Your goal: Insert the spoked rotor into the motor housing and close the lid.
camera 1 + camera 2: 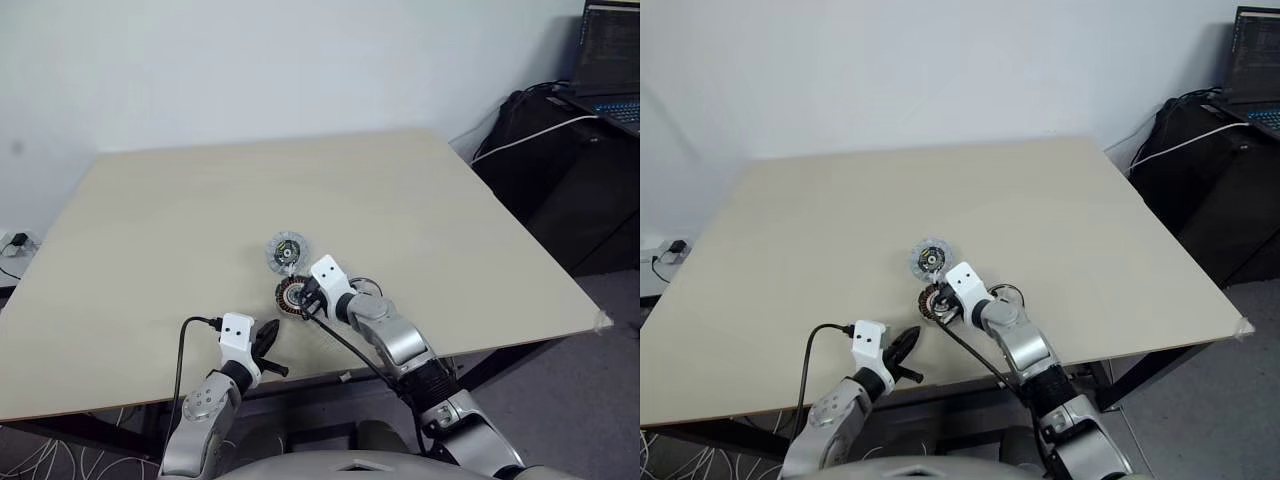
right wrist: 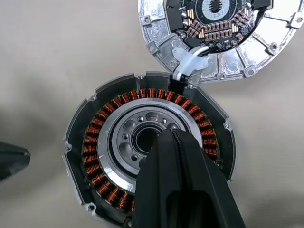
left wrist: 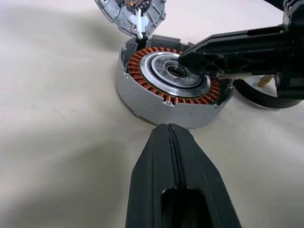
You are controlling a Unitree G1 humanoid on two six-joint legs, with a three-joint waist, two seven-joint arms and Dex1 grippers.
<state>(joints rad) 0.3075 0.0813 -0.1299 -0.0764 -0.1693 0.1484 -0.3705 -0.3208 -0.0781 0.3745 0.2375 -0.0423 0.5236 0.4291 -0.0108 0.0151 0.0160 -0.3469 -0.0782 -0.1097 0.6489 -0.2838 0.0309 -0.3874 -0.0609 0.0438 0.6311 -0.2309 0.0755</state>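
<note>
**Table** [image 1: 150,230]: pale wood top. Entries run left to right, with clock bearings taken from the housing.

1. **Left gripper** [image 1: 270,350]: at 7 o'clock, near the housing but apart from it. Jaws clenched and empty, pointing at the housing wall.
2. **Housing** [image 3: 156,102]: close to the table's near edge. It is open, showing copper windings around a bare silver centre. No rotor is seated.
3. **Lid** [image 1: 288,250]: at 12 o'clock, rim against the housing rim and joined to it by a short white lead. It lies inner face up, circuit side showing.
4. **Right gripper** [image 2: 173,137]: comes in from about 5 o'clock. Jaws clenched on nothing, tip over the silver centre. Whether it touches cannot be told.
5. **Rotor** [image 3: 259,100]: at 3 o'clock, just beside the housing. A black ring, mostly hidden behind the right gripper.
6. **Laptop** [image 1: 610,60]: on dark furniture beyond the table's right edge, at 2 o'clock and well apart.

**Handling note (judgement):** the insertion has not begun. The right jaws must release and take the rotor by its rim. It should then go down level and centred over the bore, since a tilted entry would likely jam. The lead must stay out of the seam when the lid folds over.

**Markings:** no brand or label is legible. The laptop's screen text is too small to read.
</note>
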